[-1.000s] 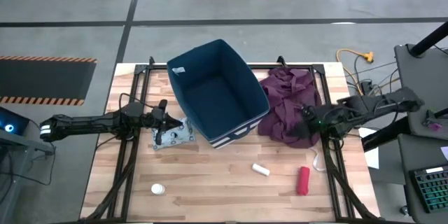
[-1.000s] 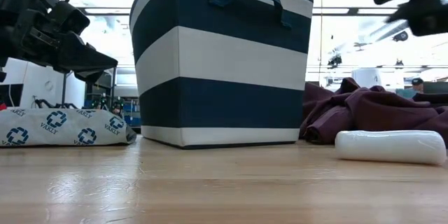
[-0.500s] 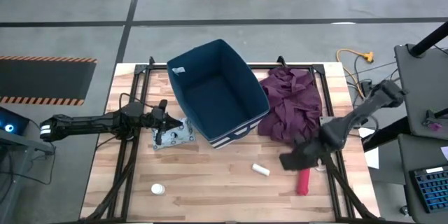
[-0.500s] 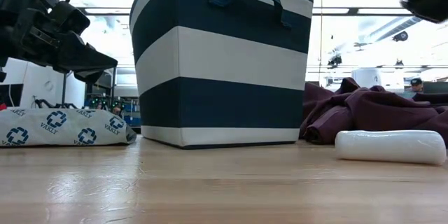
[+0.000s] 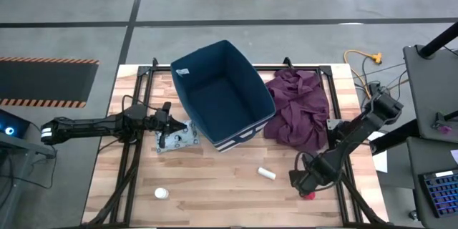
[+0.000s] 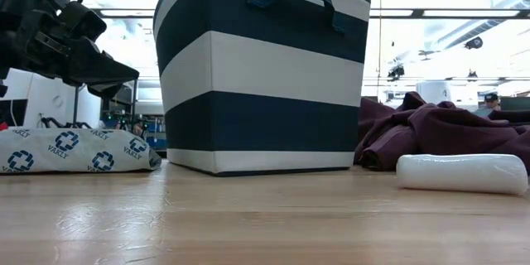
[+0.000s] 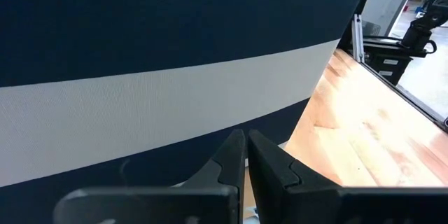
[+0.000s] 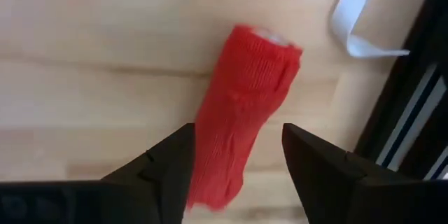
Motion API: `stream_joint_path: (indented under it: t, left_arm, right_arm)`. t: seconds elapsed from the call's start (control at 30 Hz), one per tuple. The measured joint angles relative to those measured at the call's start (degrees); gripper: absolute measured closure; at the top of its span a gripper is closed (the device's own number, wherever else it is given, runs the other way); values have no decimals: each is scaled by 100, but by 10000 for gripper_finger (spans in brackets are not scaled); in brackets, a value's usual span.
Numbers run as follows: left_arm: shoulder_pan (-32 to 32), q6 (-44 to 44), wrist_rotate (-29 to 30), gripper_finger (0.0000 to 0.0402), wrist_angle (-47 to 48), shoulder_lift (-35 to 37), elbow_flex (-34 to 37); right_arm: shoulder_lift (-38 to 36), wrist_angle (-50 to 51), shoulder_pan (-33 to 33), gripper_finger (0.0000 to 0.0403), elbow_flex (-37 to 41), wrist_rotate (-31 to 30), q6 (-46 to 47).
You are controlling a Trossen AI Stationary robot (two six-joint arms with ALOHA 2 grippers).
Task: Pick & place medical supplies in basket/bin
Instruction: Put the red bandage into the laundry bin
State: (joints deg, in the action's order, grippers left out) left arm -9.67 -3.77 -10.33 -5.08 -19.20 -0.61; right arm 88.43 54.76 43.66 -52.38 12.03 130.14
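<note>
The navy bin [image 5: 222, 93] with white stripes [image 6: 265, 74] stands upright on the table and fills the left wrist view [image 7: 140, 56]. My left gripper [image 5: 170, 124] is shut and hovers above the patterned packet [image 5: 176, 139], which lies flat [image 6: 74, 151]. My right gripper [image 5: 304, 181] is open above the red roll [image 5: 310, 195]. In its wrist view [image 8: 238, 136] a finger stands on either side of the roll [image 8: 245, 105], which lies on its side. The white cylinder [image 5: 266, 174] lies on its side [image 6: 462, 174]. The white round container [image 5: 162, 193] sits near the table's near edge.
A maroon cloth [image 5: 293, 107] is heaped to the right of the bin [image 6: 439, 137]. A white strap [image 8: 357, 14] lies beside the red roll near the table's right frame rail [image 5: 336, 175]. Bare wood lies between the cylinder and the round container.
My right arm has swung from over the maroon cloth toward the table's near edge and come down over the red roll, so its fingers now stand on either side of it. In the low view it has left the picture's top right corner.
</note>
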Motion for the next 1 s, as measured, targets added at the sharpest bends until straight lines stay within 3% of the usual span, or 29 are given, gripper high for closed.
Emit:
stream_joint_path:
  t: [0.23,0.4,0.53,0.83,0.93,1.0]
  left_arm:
    - [0,0,2,400,2,0,1]
    - [-1,0,2,400,0,0,1]
    - [-1,0,2,400,0,-1,-1]
    - [0,0,8,400,0,-2,1]
    - [-2,0,7,400,0,-2,-1]
    - [0,-2,5,400,0,-2,1]
  right_arm:
    - [402,-28,-2,147,4,-145,-56]
    - [716,-92,-2,150,17,3,-207]
    - [876,-234,-2,182,20,7,-369]
    - [621,-354,-2,310,16,-177,-419]
    - [384,-416,-4,336,-51,-671,-435]
    - [170,-573,-4,342,-162,-1443,-592]
